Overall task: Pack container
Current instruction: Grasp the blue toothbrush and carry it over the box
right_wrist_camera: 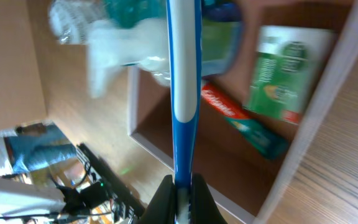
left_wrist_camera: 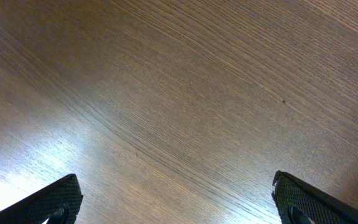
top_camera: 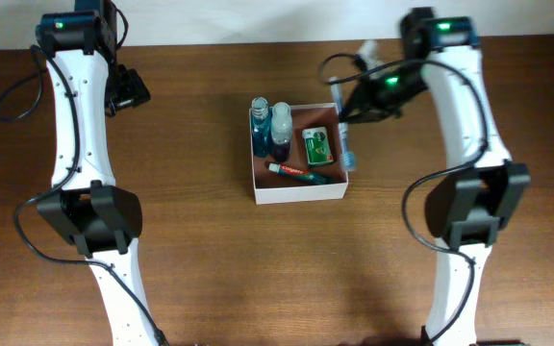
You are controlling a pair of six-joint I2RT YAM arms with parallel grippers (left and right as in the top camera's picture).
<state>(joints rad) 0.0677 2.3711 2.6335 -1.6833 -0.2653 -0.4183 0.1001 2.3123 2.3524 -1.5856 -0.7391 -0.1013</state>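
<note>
The container (top_camera: 301,195) is a square shallow box with white walls and a reddish-brown inside (right_wrist_camera: 222,168), at the table's middle. In it stand two bottles with blue liquid (top_camera: 261,125) (top_camera: 282,130), and a green packet (top_camera: 319,146) and a toothpaste tube (top_camera: 296,173) lie flat. My right gripper (top_camera: 346,113) is shut on a blue and white toothbrush (top_camera: 346,149) and holds it over the box's right wall. The right wrist view shows the jaws (right_wrist_camera: 182,193) pinching the toothbrush (right_wrist_camera: 182,74) above the packet (right_wrist_camera: 284,74) and the tube (right_wrist_camera: 241,121). My left gripper (top_camera: 128,91) is open and empty at the far left.
The left wrist view shows only wooden tabletop between the open fingers (left_wrist_camera: 176,199). The bottles look blurred at the top of the right wrist view (right_wrist_camera: 123,37). The table's far edge runs behind both arms.
</note>
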